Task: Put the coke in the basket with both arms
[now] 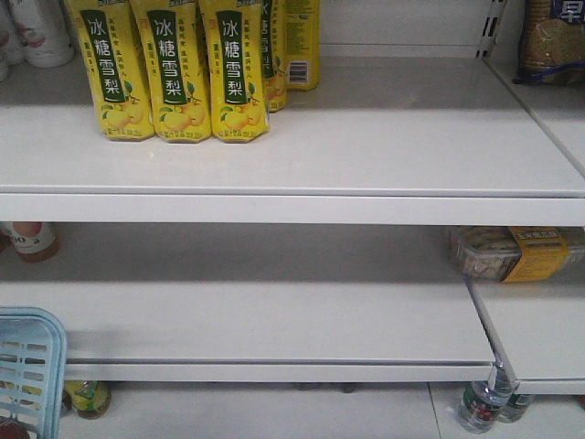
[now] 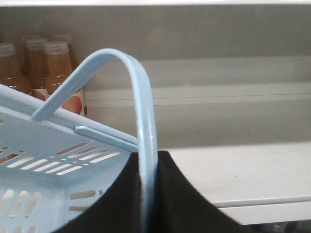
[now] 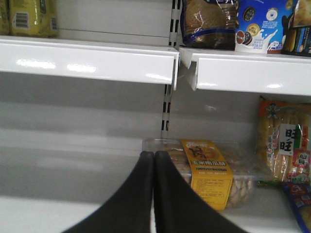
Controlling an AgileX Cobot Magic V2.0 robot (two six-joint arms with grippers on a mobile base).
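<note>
The light blue basket [image 1: 27, 366] shows only as a corner at the lower left of the front view. In the left wrist view its slotted wall [image 2: 43, 150] fills the lower left. Its pale blue handle [image 2: 146, 121] arches up and runs down between the black fingers of my left gripper [image 2: 148, 162], which is shut on it. My right gripper [image 3: 154, 156] is shut with nothing between its fingers, in front of the lower shelf. The coke is not clearly in view. Only a small dark red patch [image 1: 11, 430] shows beside the basket corner.
Yellow-labelled bottles [image 1: 174, 73] stand on the upper shelf [image 1: 366, 155]. A clear biscuit box [image 3: 209, 170] with a yellow label lies on the lower shelf, straight ahead of my right gripper. Orange drink bottles [image 2: 48, 63] stand behind the basket. Small bottles [image 1: 480, 407] sit on the bottom shelf.
</note>
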